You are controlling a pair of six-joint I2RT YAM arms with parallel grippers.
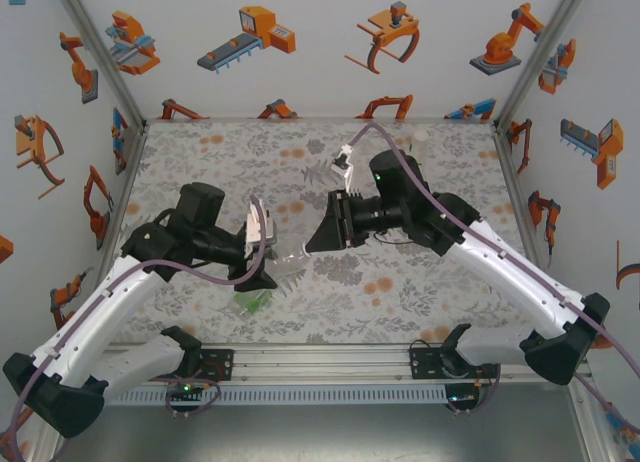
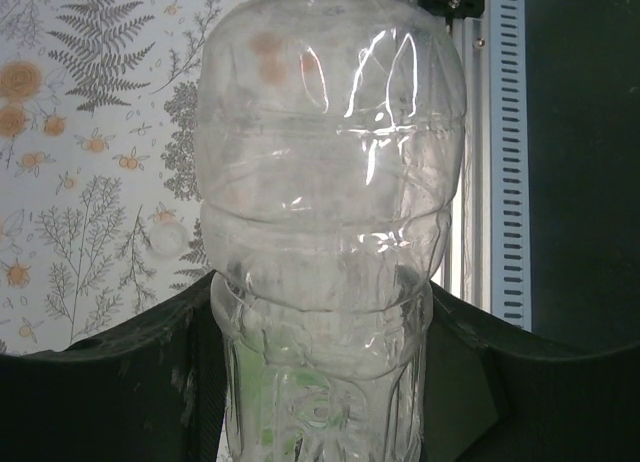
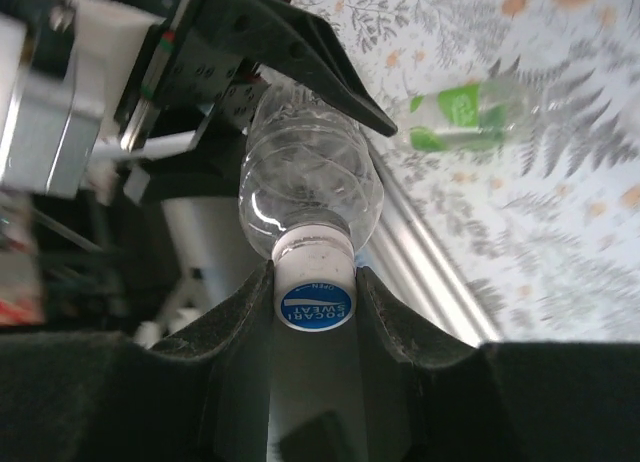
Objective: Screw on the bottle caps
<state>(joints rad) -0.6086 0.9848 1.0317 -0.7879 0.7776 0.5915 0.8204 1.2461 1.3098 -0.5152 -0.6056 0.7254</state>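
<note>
Left hand [image 2: 320, 392] clamps one ribbed clear bottle [image 2: 330, 162] at centre frame. Right hand [image 3: 315, 278] pinches its single white, blue-topped cap [image 3: 316, 294]. One green bottle [image 3: 470, 112] lies on the surface [image 3: 560, 232], beneath the left hand.

The left arm [image 1: 105, 307] and right arm [image 1: 515, 272] had white lower links, black joints and wrists, and lilac cables [image 1: 375, 126] running along them.
</note>
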